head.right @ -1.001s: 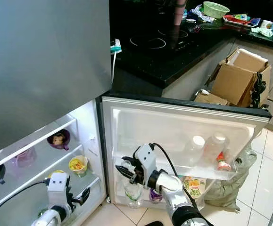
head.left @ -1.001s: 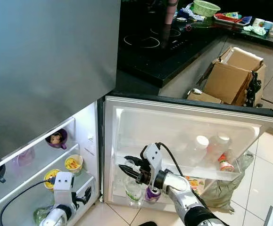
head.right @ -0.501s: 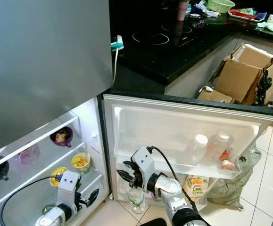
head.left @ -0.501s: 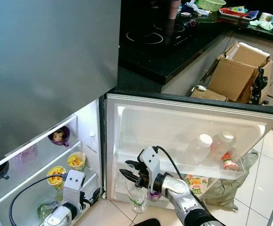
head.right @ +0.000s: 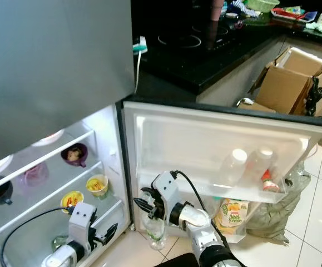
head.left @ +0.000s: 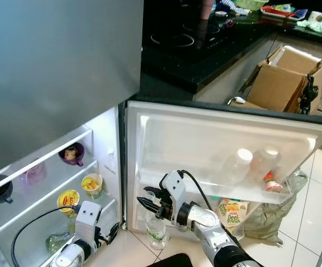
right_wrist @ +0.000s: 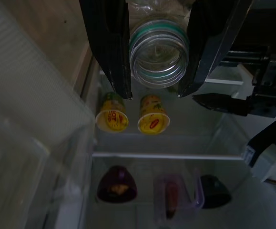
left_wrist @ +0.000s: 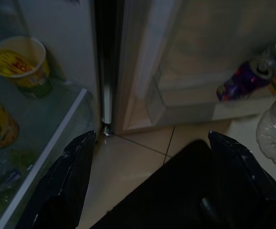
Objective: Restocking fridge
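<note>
One clear bottle (head.left: 156,232) is pinched at its neck by the right gripper (head.left: 148,202), low down by the open fridge door (head.left: 216,150). It looks ready to go on a door shelf next. The left gripper (left_wrist: 147,157) hangs spread wide near the floor.

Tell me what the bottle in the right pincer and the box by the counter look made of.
The clear capless bottle with a green neck ring, between the right pincer fingers: thin glossy plastic, see-through and crinkled. The brown open-flapped box: matte cardboard, judging by its folded flaps.
</note>
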`<state>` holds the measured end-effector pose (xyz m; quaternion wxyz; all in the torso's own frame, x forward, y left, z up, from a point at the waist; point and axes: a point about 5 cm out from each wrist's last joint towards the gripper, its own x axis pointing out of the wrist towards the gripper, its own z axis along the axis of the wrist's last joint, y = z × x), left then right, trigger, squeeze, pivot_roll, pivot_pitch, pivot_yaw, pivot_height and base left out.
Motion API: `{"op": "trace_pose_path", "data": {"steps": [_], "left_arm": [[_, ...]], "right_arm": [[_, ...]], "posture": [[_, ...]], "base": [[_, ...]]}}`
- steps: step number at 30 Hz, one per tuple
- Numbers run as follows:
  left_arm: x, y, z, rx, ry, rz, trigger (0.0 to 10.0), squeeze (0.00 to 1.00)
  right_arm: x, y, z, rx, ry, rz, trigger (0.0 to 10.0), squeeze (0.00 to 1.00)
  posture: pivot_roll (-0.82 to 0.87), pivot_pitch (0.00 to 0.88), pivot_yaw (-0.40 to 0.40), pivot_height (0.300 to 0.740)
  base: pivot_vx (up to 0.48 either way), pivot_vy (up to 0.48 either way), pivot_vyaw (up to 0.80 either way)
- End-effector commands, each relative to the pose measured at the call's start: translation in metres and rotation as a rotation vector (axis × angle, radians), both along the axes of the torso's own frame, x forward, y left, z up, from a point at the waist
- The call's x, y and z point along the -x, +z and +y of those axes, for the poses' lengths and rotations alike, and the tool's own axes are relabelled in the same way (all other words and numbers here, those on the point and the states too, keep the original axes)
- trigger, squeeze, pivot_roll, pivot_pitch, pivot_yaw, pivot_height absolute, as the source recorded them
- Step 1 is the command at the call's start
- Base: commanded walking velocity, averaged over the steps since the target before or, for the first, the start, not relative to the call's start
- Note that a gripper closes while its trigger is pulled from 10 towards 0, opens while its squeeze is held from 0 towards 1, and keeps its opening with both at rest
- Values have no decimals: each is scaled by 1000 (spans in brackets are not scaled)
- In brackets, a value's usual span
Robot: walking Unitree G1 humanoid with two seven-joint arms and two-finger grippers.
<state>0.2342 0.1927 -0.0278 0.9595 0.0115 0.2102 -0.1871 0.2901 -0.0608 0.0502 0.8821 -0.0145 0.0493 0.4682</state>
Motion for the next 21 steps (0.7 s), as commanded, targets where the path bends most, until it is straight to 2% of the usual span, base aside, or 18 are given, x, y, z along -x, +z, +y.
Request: {"op": "trace_pose_path", "data": {"steps": [1, 9, 13, 21], "left_arm": [[3, -2, 3, -26, -22, 9, 10000, 0], [0, 1, -1, -25, -33, -12, 10000, 0], [-3, 3, -2, -23, -37, -26, 10000, 0], [-14, 14, -9, -9, -66, -94, 10000, 0]], "right_arm": [[0, 0, -1, -6, -11, 6, 10000, 0], [-5, 7, -2, -11, -29, -33, 10000, 0], [-7, 13, -2, -41, -31, -52, 10000, 0], [-22, 30, -5, -64, -75, -77, 10000, 0]], "posture": [[-14, 70, -63, 620], [-14, 62, -70, 585], [-13, 62, -72, 585], [-15, 71, -77, 575]], "base": [[0, 0, 0], [0, 0, 0], [0, 0, 0], [0, 0, 0]]}}
